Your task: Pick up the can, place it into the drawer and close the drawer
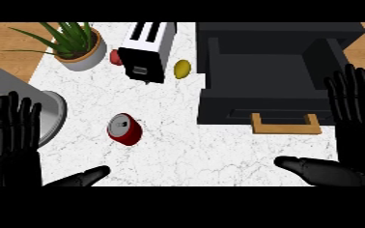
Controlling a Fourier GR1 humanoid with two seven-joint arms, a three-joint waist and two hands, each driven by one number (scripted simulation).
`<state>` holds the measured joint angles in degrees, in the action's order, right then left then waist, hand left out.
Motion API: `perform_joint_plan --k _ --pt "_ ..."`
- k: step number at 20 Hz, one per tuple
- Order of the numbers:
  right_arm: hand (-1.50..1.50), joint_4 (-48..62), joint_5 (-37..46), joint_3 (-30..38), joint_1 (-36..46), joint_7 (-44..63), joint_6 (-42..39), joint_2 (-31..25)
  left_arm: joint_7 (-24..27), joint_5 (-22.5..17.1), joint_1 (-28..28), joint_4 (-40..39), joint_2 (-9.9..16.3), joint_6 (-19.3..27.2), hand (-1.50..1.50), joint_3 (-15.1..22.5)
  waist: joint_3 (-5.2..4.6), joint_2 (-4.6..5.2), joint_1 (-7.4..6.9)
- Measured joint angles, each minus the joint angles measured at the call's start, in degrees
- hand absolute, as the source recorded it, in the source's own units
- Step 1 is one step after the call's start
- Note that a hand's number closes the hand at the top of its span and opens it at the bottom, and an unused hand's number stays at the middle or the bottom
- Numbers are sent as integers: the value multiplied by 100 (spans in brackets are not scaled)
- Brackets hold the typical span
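Nothing is done yet: the can (125, 129) lies untouched on the table (214, 154), the drawer (267, 77) gapes, and both hands, left (20, 140) and right (348, 121), hover with fingers apart.

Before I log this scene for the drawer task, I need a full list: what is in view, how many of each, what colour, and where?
can: one, red with a silver top, on the white counter left of the drawer.
drawer: one, black, pulled open at right, with a wooden handle on its front.
toaster: one, white and black, at the counter's back.
lemon: one, yellow, between toaster and drawer.
red object: one, partly hidden behind the toaster's left side; cannot tell what it is.
potted plant: one, green leaves in a grey pot, back left.
grey round object: one, at the left edge, partly hidden.
counter: one, white marble.
left hand: black, open, lower left.
right hand: black, open, lower right.
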<state>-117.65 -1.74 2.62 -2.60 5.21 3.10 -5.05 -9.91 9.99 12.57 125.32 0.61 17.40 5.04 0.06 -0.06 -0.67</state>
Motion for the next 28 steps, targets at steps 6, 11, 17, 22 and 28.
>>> perform_joint_plan --k 6,11,17,22,28 --pt "-150 -62 -57 134 -109 556 68 -52 -853 604 534 416 -45 1050 -150 672 -2 -2 37" --pt "-150 59 -252 390 -199 445 -112 -124 -1472 1259 396 615 -48 1524 -150 1205 -4 -1 60" --pt "-150 232 -122 390 -125 338 -83 -39 -1637 1463 103 221 -57 1844 -150 1407 -6 2 66" --pt "-150 28 -324 587 -396 228 -301 -96 -1603 1411 -165 -364 -59 2192 -150 1544 -8 2 82" --pt "-150 -217 -283 553 -514 328 -340 -38 -988 1006 -168 -1242 -59 2673 -150 1748 -9 3 80"
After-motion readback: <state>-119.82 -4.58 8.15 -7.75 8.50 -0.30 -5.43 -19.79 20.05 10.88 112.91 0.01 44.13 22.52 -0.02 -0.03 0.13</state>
